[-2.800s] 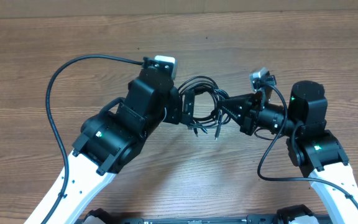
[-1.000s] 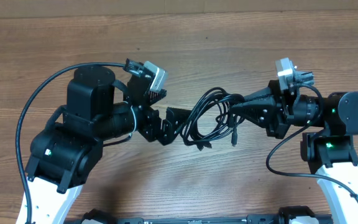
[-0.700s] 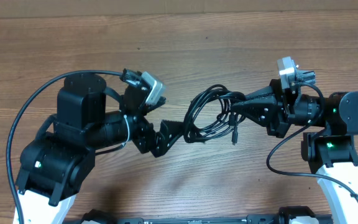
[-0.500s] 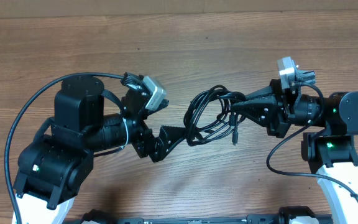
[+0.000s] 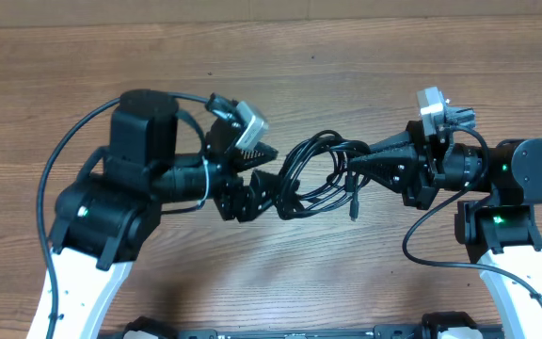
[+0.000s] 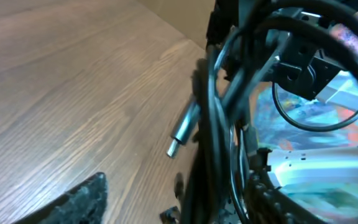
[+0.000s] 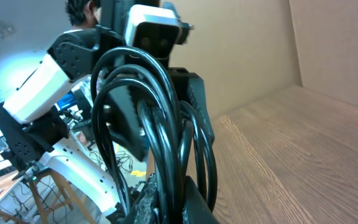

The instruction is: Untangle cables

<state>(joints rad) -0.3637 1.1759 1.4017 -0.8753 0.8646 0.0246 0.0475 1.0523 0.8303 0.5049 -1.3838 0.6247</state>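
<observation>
Progress: early, approx. nothing separated yet. The cables (image 5: 313, 174) hang as one knotted bundle in the centre of the overhead frame, lifted off the table (image 5: 346, 56) and stretched between the two arms. Several loops overlap and cross w/ no single cord pulled free.

Right gripper (image 5: 354, 171), centre-right of the overhead view, is clamped tight on the right end of the bundle. In the right wrist view the loops rise straight out from between its jaws at the bottom edge.

Left gripper (image 5: 273, 169), centre-left: jaws stand apart and straddle the left side of the loops. In the left wrist view one of its fingers (image 6: 79, 198) sits bottom-left, well apart from the cords running down the middle, so no grip on that side yet, as far as I can judge.

A silver plug (image 6: 182, 130) dangles loose mid-frame in the left wrist view; a black plug (image 5: 354, 209) hangs below the bundle in the overhead view.

Done: bundle picked up and anchored on one side. Left: take hold w/ the other arm, pull loops apart, free each cord, lay them down separately. Basically the whole untangling remains.
</observation>
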